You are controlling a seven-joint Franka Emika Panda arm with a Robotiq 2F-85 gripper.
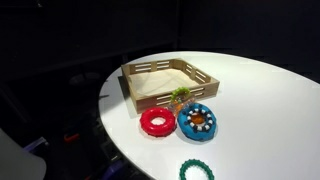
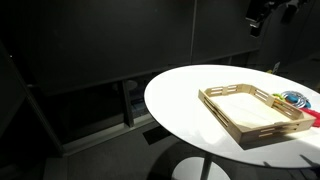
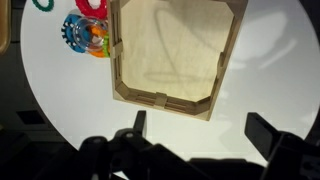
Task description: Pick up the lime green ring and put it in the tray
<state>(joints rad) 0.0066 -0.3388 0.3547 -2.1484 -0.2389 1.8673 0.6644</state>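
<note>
The lime green ring [image 1: 180,96] is small and lies at the near rail of the tray [image 1: 140,72], close to the blue ring [image 1: 197,120]. I cannot tell whether it touches the rail. The tan wooden tray also shows in the other exterior view [image 2: 228,118] and fills the top of the wrist view [image 3: 225,60]; its floor is bare. My gripper [image 3: 200,135] is open and empty, high above the white table on the side of the tray away from the rings. It shows at the top right of an exterior view [image 2: 268,15].
A red ring [image 1: 155,121] and the blue ring with coloured knobs lie beside the tray. A darker green bumpy ring [image 1: 196,170] lies near the table's front edge. The round white table [image 2: 180,90] stands in dark surroundings.
</note>
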